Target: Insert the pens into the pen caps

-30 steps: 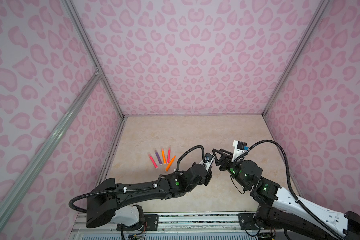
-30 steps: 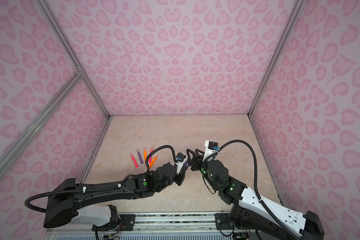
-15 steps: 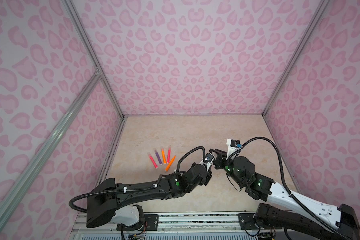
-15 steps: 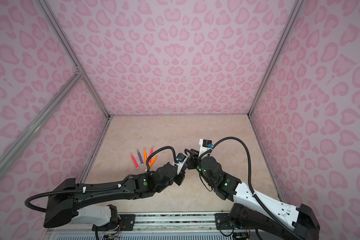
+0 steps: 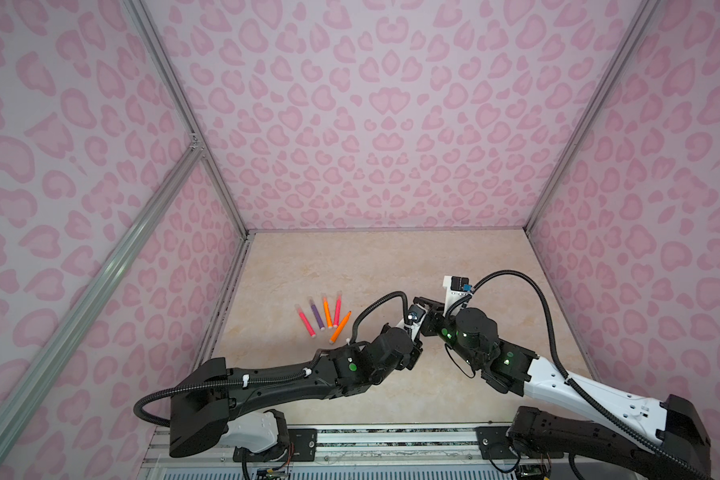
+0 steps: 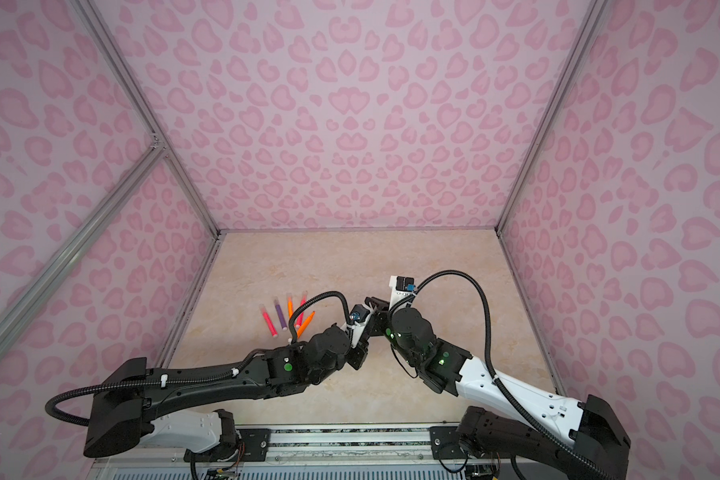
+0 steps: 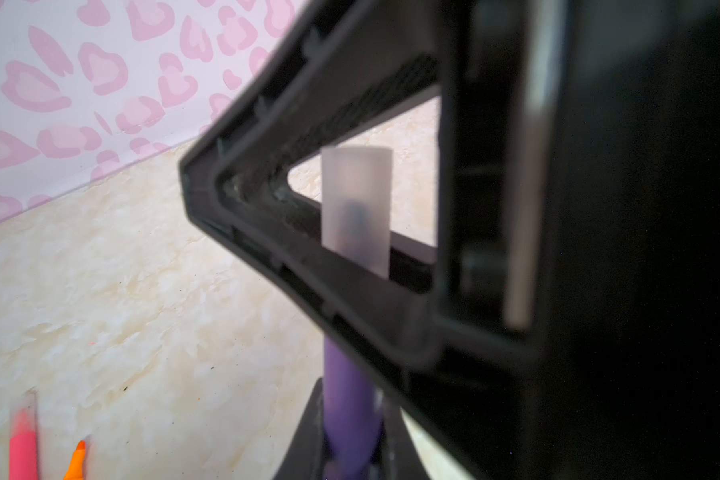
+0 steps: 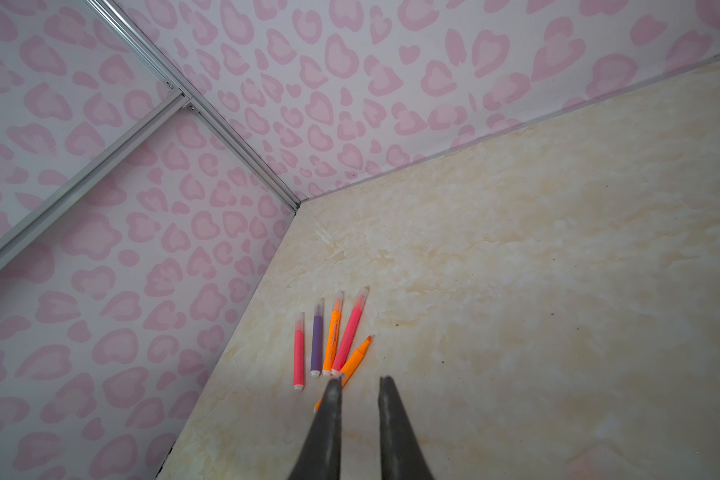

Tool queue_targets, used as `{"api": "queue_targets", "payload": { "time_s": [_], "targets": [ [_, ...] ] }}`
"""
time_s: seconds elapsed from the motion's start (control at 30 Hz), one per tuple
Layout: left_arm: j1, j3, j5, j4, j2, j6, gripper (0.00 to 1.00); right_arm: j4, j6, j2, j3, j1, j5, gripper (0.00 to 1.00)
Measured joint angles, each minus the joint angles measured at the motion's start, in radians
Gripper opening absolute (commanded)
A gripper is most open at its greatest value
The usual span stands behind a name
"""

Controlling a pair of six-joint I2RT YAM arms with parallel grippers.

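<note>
Since a second ago the right gripper point(image 8: 360, 380) has moved in against the left gripper point(image 7: 350, 432) mid-table, jaws gone from apart to a narrow gap; can't tell if it grips anything. Left gripper is clamped on the purple pen point(image 7: 347, 399), whose dark tip sits inside a clear cap point(image 7: 356, 199). Five pens point(image 8: 333, 345) lie on the table point(image 5: 350, 266), left side: four capped, one orange pen point(image 8: 356, 359) bare.
</note>
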Motion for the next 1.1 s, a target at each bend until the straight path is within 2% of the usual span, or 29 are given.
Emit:
{"api": "queue_targets", "payload": {
  "time_s": [0.23, 0.57, 1.1],
  "targets": [
    [0.065, -0.052, 0.097, -0.018, -0.073, -0.025, 0.04, 0.077, 0.012, 0.076, 0.010, 0.018, -0.042, 0.00],
    [0.126, -0.109, 0.225, -0.049, -0.125, -0.055, 0.03, 0.151, 0.028, 0.152, -0.005, 0.128, 0.110, 0.00],
    [0.208, -0.185, 0.520, -0.031, -0.158, -0.079, 0.04, 0.360, 0.095, 0.144, -0.158, 0.195, 0.148, 0.00]
  ]
}}
